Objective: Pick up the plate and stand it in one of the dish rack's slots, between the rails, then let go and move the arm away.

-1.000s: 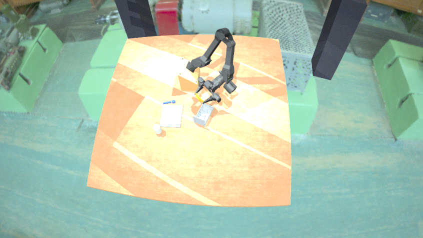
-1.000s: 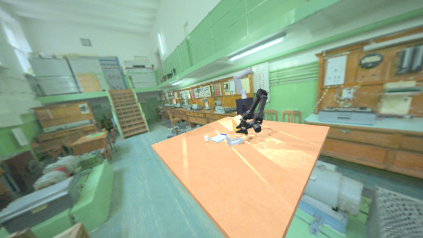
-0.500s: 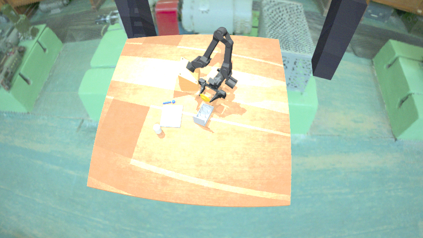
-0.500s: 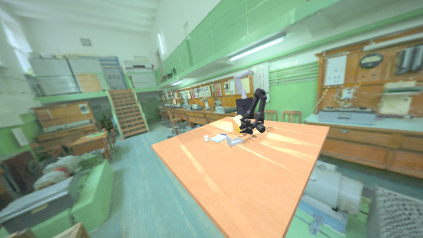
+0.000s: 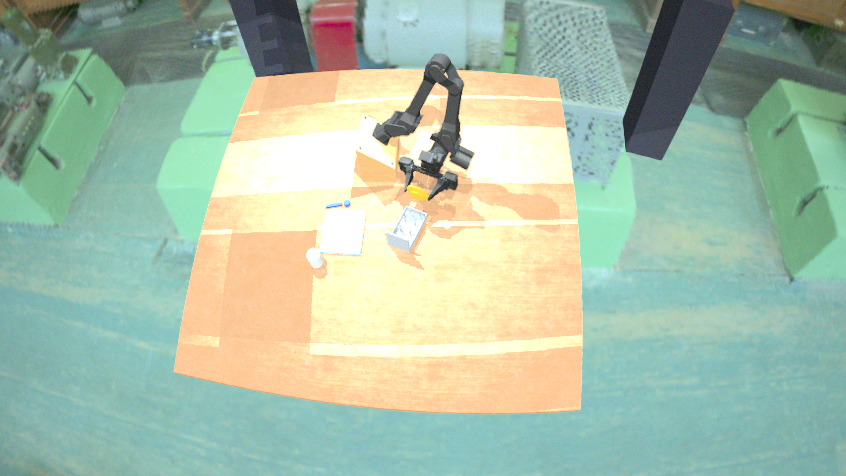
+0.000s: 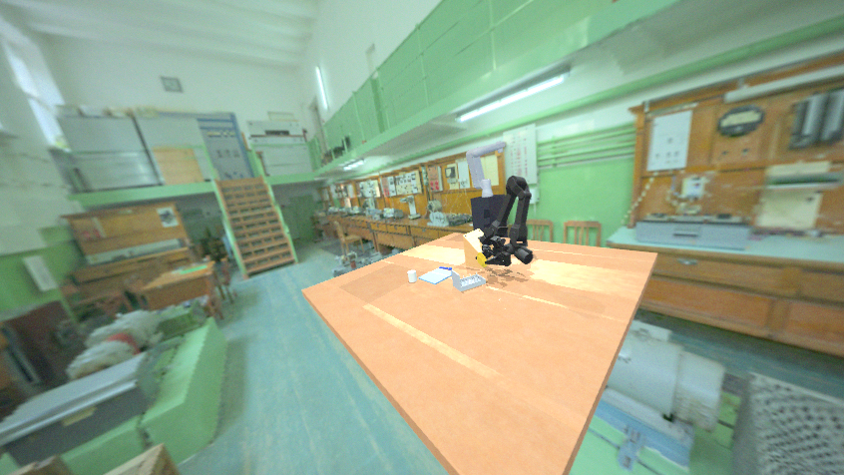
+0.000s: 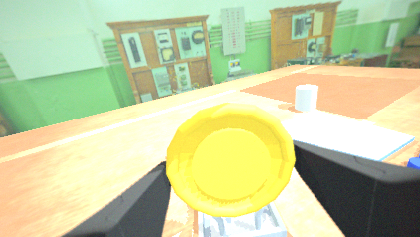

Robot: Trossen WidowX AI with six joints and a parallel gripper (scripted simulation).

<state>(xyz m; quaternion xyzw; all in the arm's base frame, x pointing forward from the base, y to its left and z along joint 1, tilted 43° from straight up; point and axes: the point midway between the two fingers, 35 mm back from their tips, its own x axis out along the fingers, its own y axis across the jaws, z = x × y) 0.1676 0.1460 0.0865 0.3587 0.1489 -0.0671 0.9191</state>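
a wooden counter (image 5: 449, 307) (image 6: 472, 342) (image 7: 124, 144), banded with light and shadow, stands in a green-walled workshop with a teal floor (image 5: 354, 444) (image 6: 271, 330). the plate (image 5: 417, 192) (image 6: 482, 258) (image 7: 231, 161) is round and yellow, with a raised, faceted rim around a flat centre; it is gripped by its edges between the two fingers of the black pincer (image 5: 418, 188) (image 6: 485, 259) (image 7: 231, 161), tilted up on edge, near the pale grey dish rack (image 5: 399, 241) (image 6: 469, 285) (image 7: 244, 228) and outside its slots.
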